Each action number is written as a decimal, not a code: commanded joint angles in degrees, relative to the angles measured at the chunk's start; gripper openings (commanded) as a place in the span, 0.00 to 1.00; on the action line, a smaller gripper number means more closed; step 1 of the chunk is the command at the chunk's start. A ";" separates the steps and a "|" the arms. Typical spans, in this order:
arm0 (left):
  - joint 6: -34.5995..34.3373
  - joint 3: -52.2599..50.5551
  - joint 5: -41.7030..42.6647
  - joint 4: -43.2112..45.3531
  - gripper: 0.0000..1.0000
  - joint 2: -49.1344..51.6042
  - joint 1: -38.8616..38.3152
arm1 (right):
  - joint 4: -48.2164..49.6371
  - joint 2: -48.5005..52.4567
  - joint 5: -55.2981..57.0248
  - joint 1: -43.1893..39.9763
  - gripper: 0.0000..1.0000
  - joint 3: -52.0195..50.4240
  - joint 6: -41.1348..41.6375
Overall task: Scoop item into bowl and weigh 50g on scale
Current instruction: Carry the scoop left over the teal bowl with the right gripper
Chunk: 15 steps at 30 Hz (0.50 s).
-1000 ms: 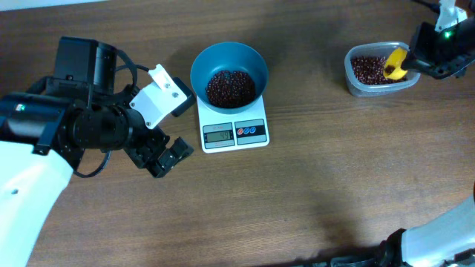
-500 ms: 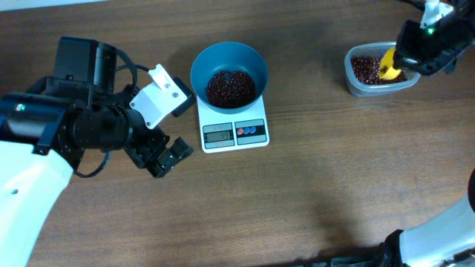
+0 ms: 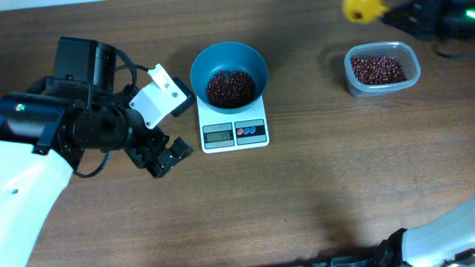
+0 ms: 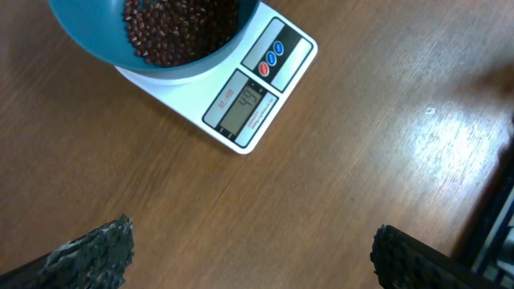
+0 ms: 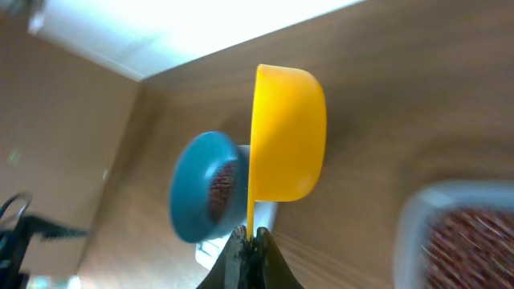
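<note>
The light-blue bowl (image 3: 228, 70) holds dark red-brown beans (image 3: 229, 87) and stands on the white scale (image 3: 234, 132); bowl (image 4: 152, 36) and scale (image 4: 253, 88) also show in the left wrist view, the display reading about 49. My left gripper (image 3: 165, 156) is open and empty over bare wood left of the scale. My right gripper (image 5: 250, 241) is shut on the handle of a yellow scoop (image 5: 287, 132), held at the table's far right edge (image 3: 361, 9), left of and above the clear tub of beans (image 3: 382, 69). The scoop's inside is hidden.
The clear rounded tub (image 5: 462, 233) of beans sits at the far right. The left arm's black body and white wrist block (image 3: 159, 96) lie left of the bowl. Open wood spans the front of the table (image 3: 297, 200).
My right gripper has lifted the yellow scoop out of the clear tub and carried it up and left toward the table's far edge. The left arm has not moved.
</note>
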 commanded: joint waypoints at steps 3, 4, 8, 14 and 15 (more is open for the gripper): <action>-0.57 -0.15 0.44 -0.09 0.99 0.13 -0.07 | 10.12 -1.55 -3.02 15.43 0.04 0.79 -0.46; -0.57 -0.15 0.44 -0.09 0.99 0.13 -0.07 | 10.12 -1.55 -0.76 18.25 0.04 0.79 -0.46; -0.57 -0.15 0.44 -0.09 0.99 0.13 -0.07 | 9.18 -1.55 13.46 27.26 0.04 0.79 -0.52; -0.57 -0.15 0.44 -0.09 0.99 0.13 -0.07 | 4.09 -3.23 23.87 32.06 0.04 0.92 -1.18; -0.57 -0.15 0.44 -0.09 0.99 0.13 -0.07 | 3.17 -3.32 29.64 33.33 0.04 0.90 -1.20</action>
